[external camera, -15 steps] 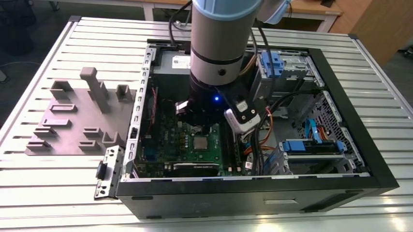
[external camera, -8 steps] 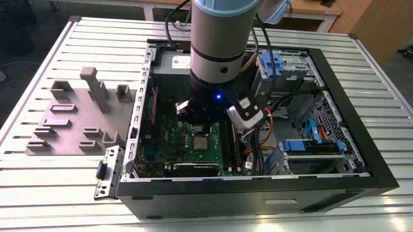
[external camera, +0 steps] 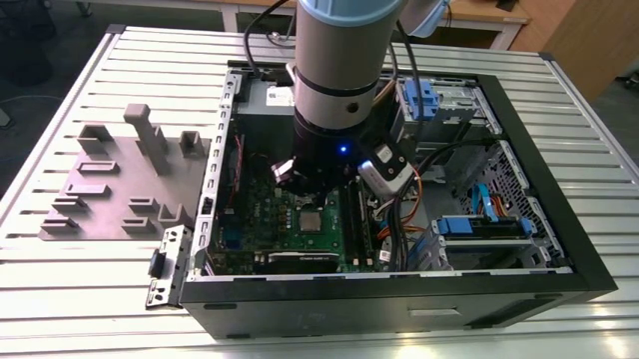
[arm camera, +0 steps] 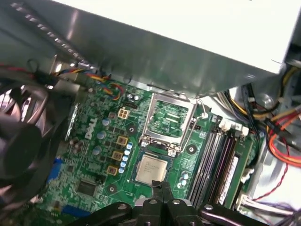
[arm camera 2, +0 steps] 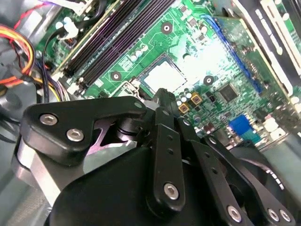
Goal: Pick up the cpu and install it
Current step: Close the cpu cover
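The cpu is a small silver-grey square lying flat in its socket on the green motherboard, and it also appears in the second wrist view and the exterior view. Beside it the silver socket frame stands flipped open. My gripper hovers just above one edge of the cpu. Its black fingers come together to a point with nothing between them. In the exterior view the arm reaches down into the open computer case over the board.
Dark memory slots run alongside the socket. Orange, red and yellow cables hang beyond them. A black fan and a metal box crowd the board. Grey plastic blocks stand on the slatted table at the exterior view's left.
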Motion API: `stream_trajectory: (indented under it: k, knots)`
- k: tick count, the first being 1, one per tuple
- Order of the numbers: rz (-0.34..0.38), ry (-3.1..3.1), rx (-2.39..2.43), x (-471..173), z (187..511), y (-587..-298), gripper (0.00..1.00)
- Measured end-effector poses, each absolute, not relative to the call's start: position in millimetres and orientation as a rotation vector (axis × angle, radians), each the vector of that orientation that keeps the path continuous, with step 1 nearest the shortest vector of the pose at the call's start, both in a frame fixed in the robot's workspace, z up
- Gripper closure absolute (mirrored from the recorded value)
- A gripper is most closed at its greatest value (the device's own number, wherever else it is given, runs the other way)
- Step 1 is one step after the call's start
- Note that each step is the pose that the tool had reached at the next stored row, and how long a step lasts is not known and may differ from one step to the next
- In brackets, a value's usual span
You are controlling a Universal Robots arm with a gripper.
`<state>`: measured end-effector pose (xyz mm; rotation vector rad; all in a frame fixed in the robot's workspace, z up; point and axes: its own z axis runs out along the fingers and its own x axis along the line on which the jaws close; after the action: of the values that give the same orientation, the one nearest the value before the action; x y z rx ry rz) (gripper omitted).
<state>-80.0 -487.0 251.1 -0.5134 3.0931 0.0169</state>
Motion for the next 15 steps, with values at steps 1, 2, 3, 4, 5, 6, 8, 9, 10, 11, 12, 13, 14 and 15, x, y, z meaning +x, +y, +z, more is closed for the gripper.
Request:
stream_trajectory:
  k: [1,2,3,4,5,6,8,9,10,11,12,13,14,15]
  knots:
    - [0.017,3.088,-0.542,-79.9,251.1,-487.0,0.89]
    - [0.017,3.084,-0.568,-79.9,251.1,-487.0,0.89]
    - [0.017,3.079,-0.596,-79.9,251.0,-487.0,0.89]
    - [0.017,3.073,-0.624,-79.9,251.0,-487.0,0.89]
    - [0.017,3.068,-0.647,-79.9,251.0,-487.0,0.89]
    - [0.017,3.067,-0.654,-79.9,250.9,-487.0,0.89]
    - [0.017,3.067,-0.655,-79.9,251.0,-487.0,0.89]
    - [0.017,3.067,-0.655,-79.9,251.0,-487.0,0.89]
    - [0.017,3.067,-0.655,-79.9,250.9,-487.0,0.89]
    - [0.017,3.067,-0.655,-79.9,250.9,-487.0,0.89]
    - [0.017,3.067,-0.655,-80.0,250.9,-487.0,0.89]
    - [0.017,3.067,-0.655,-79.9,250.9,-487.0,0.89]
    - [0.017,3.067,-0.655,-79.9,250.9,-487.0,0.89]
    - [0.017,3.067,-0.655,-79.9,250.9,-487.0,0.89]
